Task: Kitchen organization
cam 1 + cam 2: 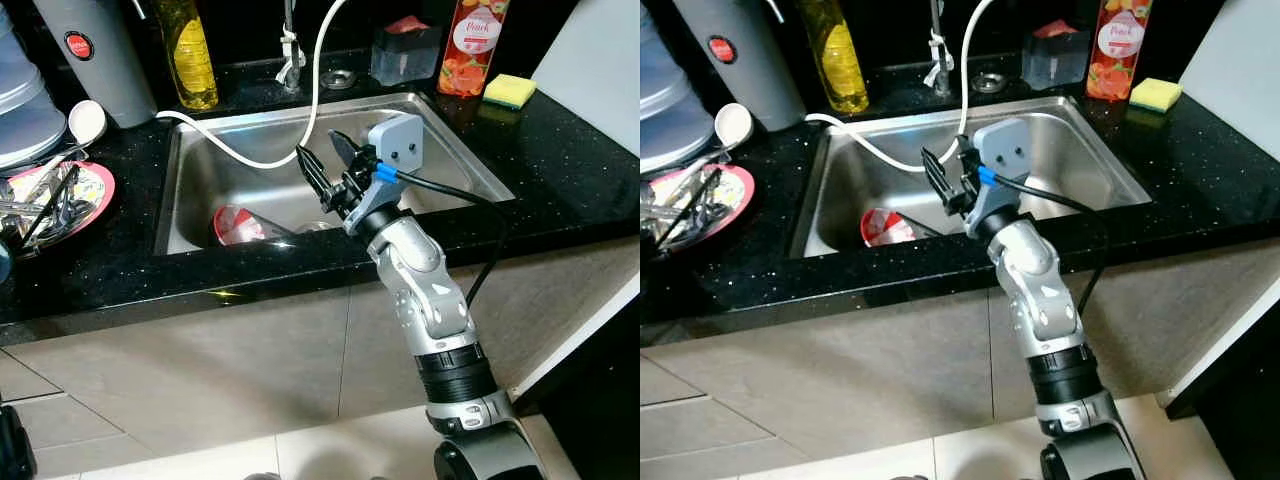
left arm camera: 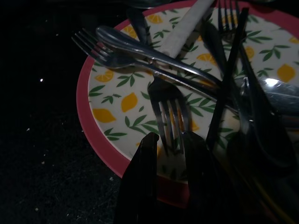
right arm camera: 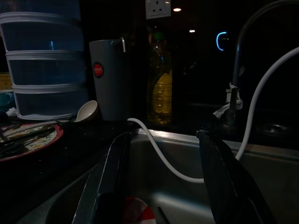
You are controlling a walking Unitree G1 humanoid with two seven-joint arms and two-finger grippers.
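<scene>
Nearest you in the head views is the right arm, silver w/ black collar, reaching up over the counter edge so the right gripper hangs above the sink. Its two black fingers stand well apart w/ nothing between them; the right wrist view looks straight through the gap at the white hose.

Down in the basin lies a red-and-white bowl, tipped on its side near the front wall, w/ a dark utensil next to it (can't tell what kind). Prob light plastic or melamine: stiff, not fragile, but likely wet, so slick. I'd pinch the upper rim, one finger inside and one outside, and avoid the rounded belly, where the pads would slide off.

The left gripper sits low over the lemon-print plate on the counter, left of the sink. Its fingers are nearly together, tips close either side of the fork head but not clamped on it as far as I can see. Cutlery there is piled criss-cross: thin, hard, slippery steel. Take the fork by the neck or handle, not the tines, and expect neighbours to shift when it lifts. The hose loops across the basin, so mind it on the way down.
</scene>
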